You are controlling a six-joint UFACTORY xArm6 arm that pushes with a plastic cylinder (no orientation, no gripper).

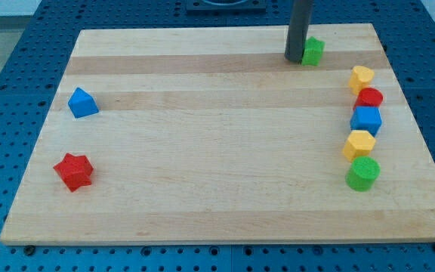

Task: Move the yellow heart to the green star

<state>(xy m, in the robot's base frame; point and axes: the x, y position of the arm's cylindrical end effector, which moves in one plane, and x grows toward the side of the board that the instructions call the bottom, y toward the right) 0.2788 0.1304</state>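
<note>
My tip (294,58) touches the green block (313,51), perhaps a star, near the board's (202,151) top edge; no claw.

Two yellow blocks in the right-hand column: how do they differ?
The upper yellow block tops the column, above the red block; the lower yellow block sits fourth, between the blue block and the green cylinder. The upper one lies nearer my tip and the green star. The lower one looks hexagonal; the upper one's shape is unclear. Both are yellow and similar in size.
</note>
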